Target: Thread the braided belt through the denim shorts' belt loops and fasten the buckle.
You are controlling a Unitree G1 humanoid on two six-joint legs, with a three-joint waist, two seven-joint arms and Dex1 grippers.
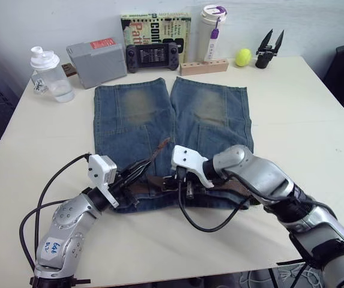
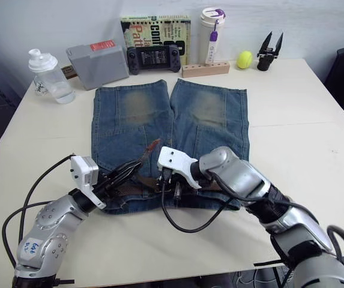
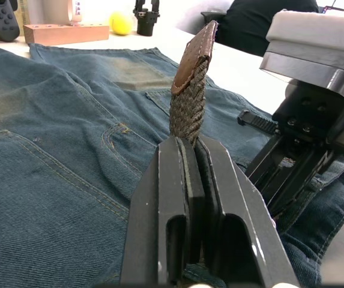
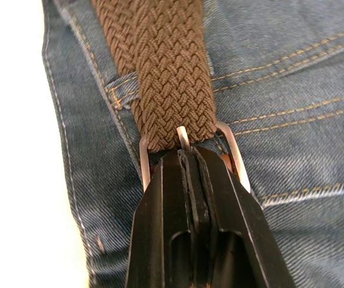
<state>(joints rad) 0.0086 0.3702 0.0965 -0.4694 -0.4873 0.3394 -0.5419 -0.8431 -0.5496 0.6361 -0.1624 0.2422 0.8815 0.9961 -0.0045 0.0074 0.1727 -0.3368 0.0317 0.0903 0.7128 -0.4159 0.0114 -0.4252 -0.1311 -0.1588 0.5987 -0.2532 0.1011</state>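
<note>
Left eye view: denim shorts [image 1: 172,141] flat on bench [image 1: 292,126], waistband nearest robot. Left end effector [image 3: 191,157] clamped on braided belt [image 3: 188,105] below raised leather tip. Right end effector [image 4: 191,157] pinched together at buckle [image 4: 232,157], on waistband.

Head stereo pair: looking forward and down over both arms, taking in the whole table [image 1: 316,120] and the denim shorts [image 1: 135,120] from moderate range.
Left wrist camera: peering close along the left tool [image 3: 199,180], facing the table's far edge.
Right wrist camera: pressing very near the waistband, sharing the braided belt [image 4: 159,66] with the head pair.
</note>
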